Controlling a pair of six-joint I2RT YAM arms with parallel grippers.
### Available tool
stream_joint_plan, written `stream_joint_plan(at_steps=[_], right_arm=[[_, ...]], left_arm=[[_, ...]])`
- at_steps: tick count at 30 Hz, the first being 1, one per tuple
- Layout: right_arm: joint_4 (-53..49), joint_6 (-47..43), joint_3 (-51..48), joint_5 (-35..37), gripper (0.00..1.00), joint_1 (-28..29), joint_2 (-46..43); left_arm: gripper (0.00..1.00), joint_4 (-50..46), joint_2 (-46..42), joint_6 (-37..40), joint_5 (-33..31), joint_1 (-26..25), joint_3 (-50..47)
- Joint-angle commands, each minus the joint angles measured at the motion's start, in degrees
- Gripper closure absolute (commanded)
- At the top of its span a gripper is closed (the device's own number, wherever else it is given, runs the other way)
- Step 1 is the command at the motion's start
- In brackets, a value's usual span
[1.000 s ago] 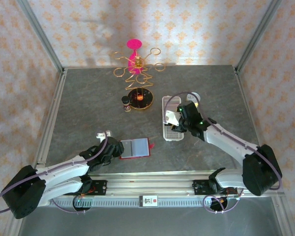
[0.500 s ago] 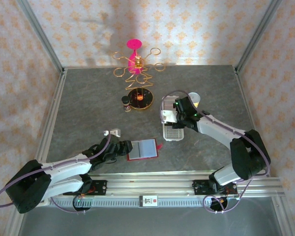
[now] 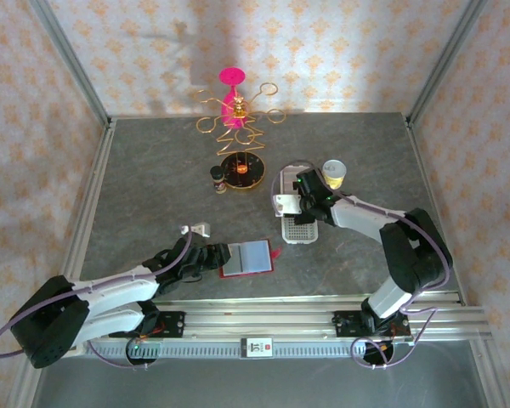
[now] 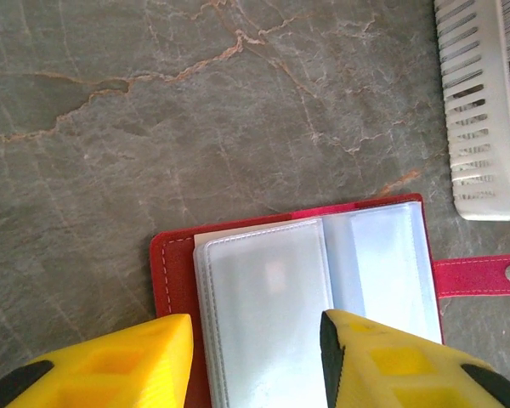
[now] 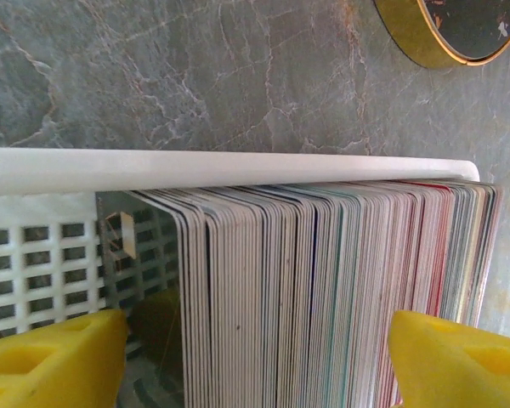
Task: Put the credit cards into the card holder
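The card holder (image 4: 289, 289) lies open on the table, red cover down and grey-clear pockets up, its snap tab (image 4: 484, 276) pointing right. My left gripper (image 4: 255, 361) is open, and its yellow fingers straddle the holder's left pocket page. In the top view the left gripper (image 3: 216, 258) sits at the left edge of the card holder (image 3: 248, 257). Many credit cards (image 5: 323, 289) stand on edge, packed in a white perforated tray (image 5: 195, 160). My right gripper (image 5: 255, 365) is open astride that stack, with a gap at its left finger. It hangs over the tray's far end (image 3: 291, 204).
The white tray (image 3: 297, 228) lies right of centre, and its corner (image 4: 480, 110) is near the holder. Behind stand a gold wire stand with a pink top (image 3: 234, 110), a round gold-rimmed base (image 3: 240, 168), a small dark jar (image 3: 218, 178) and a cup (image 3: 334, 172). A small white piece (image 3: 200, 229) is part of my left gripper.
The left gripper and the card holder slid a little to the right, then held still. The right gripper turned and came down over the tray's far end, uncovering the cup.
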Motion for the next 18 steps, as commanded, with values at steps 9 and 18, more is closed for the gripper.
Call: stream_joint_plan(at_steps=[9,18], right_arm=[[-0.3,-1.4,1.7,2.2,0.37,1.3,-1.9],[-2.1,-1.2,1.0,1.7,0.57,1.4,-3.7]], left_arm=[[0.58,-6.9,-6.7,-0.8,1.0,-0.5,-0.4],[0.6,-7.6,-7.1,-1.4,1.4,-1.5,-0.8]])
